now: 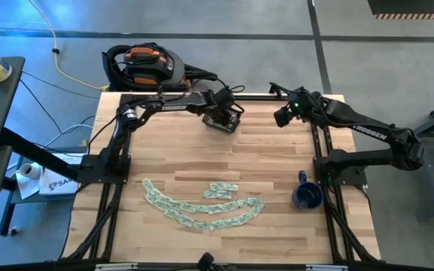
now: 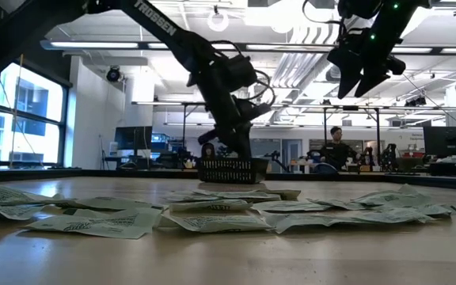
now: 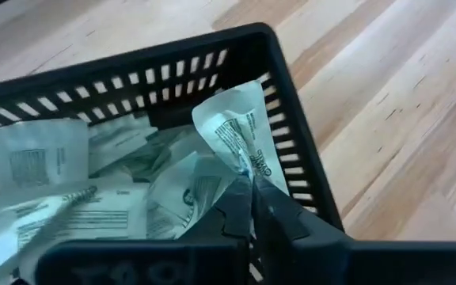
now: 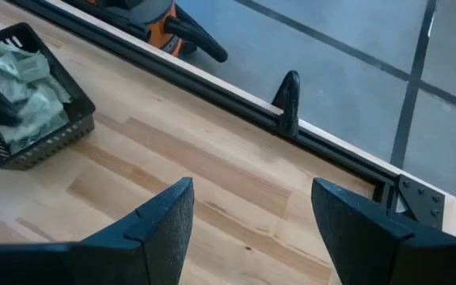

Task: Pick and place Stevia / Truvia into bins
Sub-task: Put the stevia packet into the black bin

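Hovering over the dark basket [image 1: 221, 123] at the table's far edge, the left gripper [image 3: 252, 207] pinches one sachet [image 3: 240, 134] between nearly closed fingers, above packets already inside; the right gripper [image 4: 248, 226] waits raised near the far right corner, fingers spread wide, empty; more sachets [image 1: 202, 205] lie in a curved row near the front, beside a blue mug [image 1: 307, 195].

Light wooden worktop [image 1: 270, 150] here, and spread across its near half a curved band of pale green sachets [image 1: 202, 205]. Dark slatted basket [image 1: 221, 123] sits at the far edge; blue mug [image 1: 306, 196] stands toward the right side.
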